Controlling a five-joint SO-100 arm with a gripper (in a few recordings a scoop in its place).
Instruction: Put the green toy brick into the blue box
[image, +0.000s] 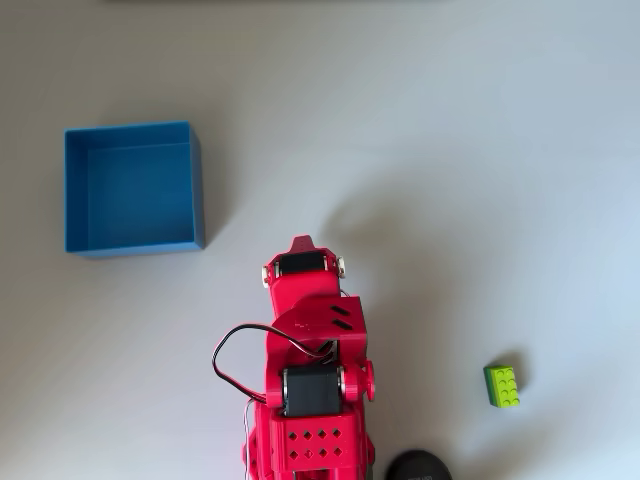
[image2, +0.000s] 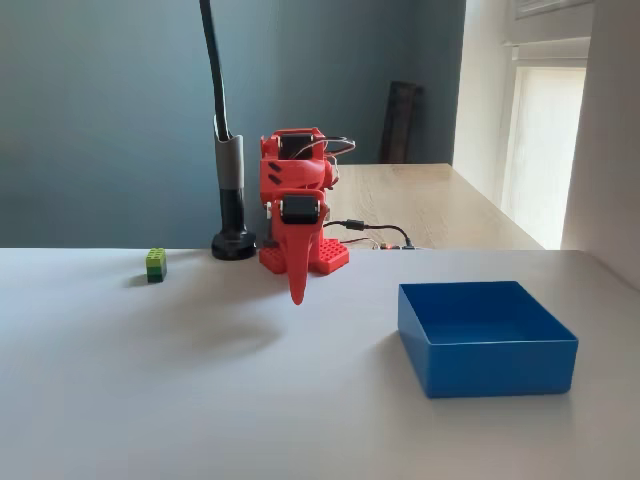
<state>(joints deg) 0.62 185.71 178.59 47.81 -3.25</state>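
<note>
A: Overhead view: the green toy brick (image: 503, 385) is seen lying on the white table (image: 480, 150), low right, studs up in two rows, lime top with a darker side face. It is well apart from the red arm (image: 310, 390).

B: Confirmed in the fixed view, where the brick (image2: 156, 264) is found left of the arm, two-tone: lime above, darker green below.

A: The blue box (image: 133, 188) is placed at upper left in the overhead view: square, thin-walled, smooth blue floor, nothing inside.

B: Its shallow depth is shown better in the fixed view (image2: 485, 336), at right front.

A: Gripper?

B: The gripper (image2: 297, 290) is hung point-down above the table, between brick and box, touching neither. The fingers are seen pressed together into one taper, nothing held. From overhead its tip shows just past the front end of the arm.
</note>
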